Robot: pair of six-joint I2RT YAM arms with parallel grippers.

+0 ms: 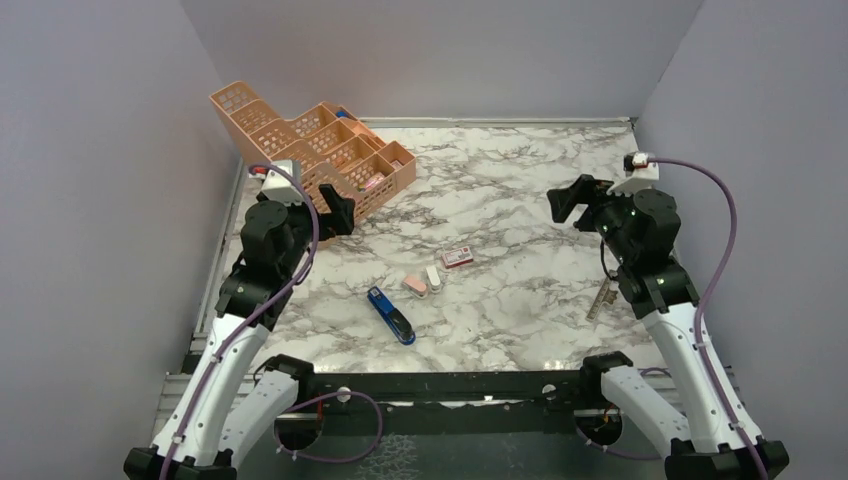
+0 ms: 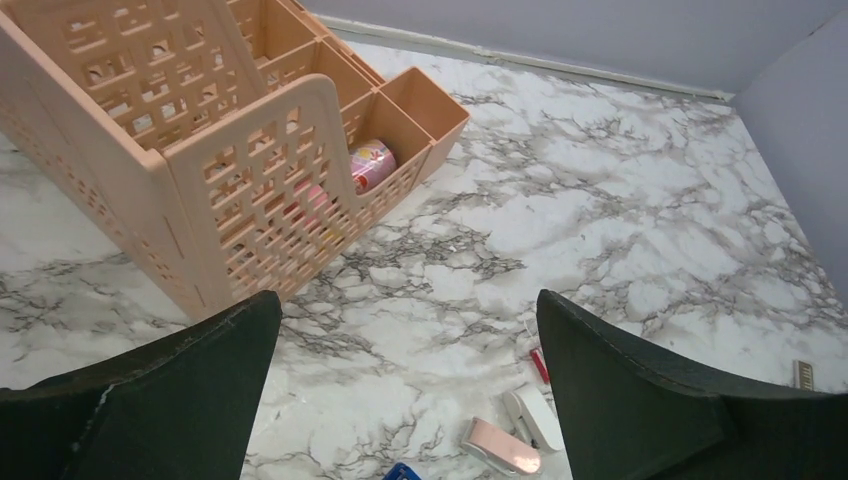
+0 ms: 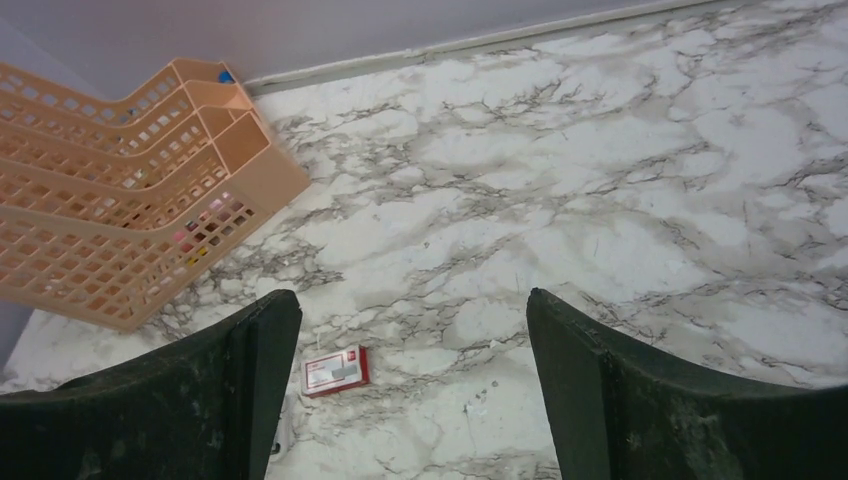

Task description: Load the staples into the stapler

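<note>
The blue stapler [image 1: 390, 315] lies closed on the marble table, near the front centre; only its tip [image 2: 402, 472] shows in the left wrist view. The staples [image 1: 600, 300], a small silvery ribbed strip, lie at the right beside my right arm and show at the edge of the left wrist view [image 2: 803, 373]. My left gripper [image 1: 338, 215] is open and empty, raised next to the organiser; its jaws stand wide apart in the left wrist view [image 2: 405, 320]. My right gripper [image 1: 562, 203] is open and empty, raised over the right side [image 3: 410, 305].
A peach mesh organiser [image 1: 310, 150] stands at the back left [image 2: 250, 190] [image 3: 120, 230]. A pink block [image 1: 414, 286] [image 2: 500, 447], a white block [image 1: 433, 277] [image 2: 532, 420] and a red-and-white box [image 1: 457, 257] [image 3: 335, 370] lie mid-table. Grey walls enclose three sides.
</note>
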